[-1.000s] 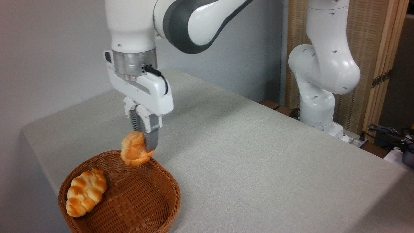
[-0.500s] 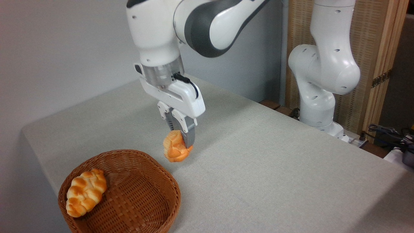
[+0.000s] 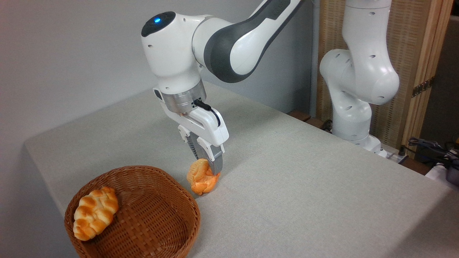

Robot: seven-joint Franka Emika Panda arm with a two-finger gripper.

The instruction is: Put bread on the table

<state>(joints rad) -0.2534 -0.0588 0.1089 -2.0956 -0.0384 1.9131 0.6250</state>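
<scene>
The bread (image 3: pixel 202 177), a small orange-golden knotted bun, is between the fingers of my gripper (image 3: pixel 209 168), which is part open. It sits low over the grey-beige table (image 3: pixel 287 186), just right of the wicker basket's rim, at or just above the cloth; I cannot tell whether it touches. One grey finger (image 3: pixel 216 165) shows in front of the bun; the other is hidden behind it.
A round brown wicker basket (image 3: pixel 157 222) stands at the table's front left corner, holding a longer braided loaf (image 3: pixel 95 213). The arm's white base (image 3: pixel 353 118) stands beyond the table's right edge, with cables (image 3: pixel 430 147) near it.
My gripper has carried the bun from above the basket's rim rightwards and down, out of the basket, to low over the cloth. The braided loaf has stayed put.
</scene>
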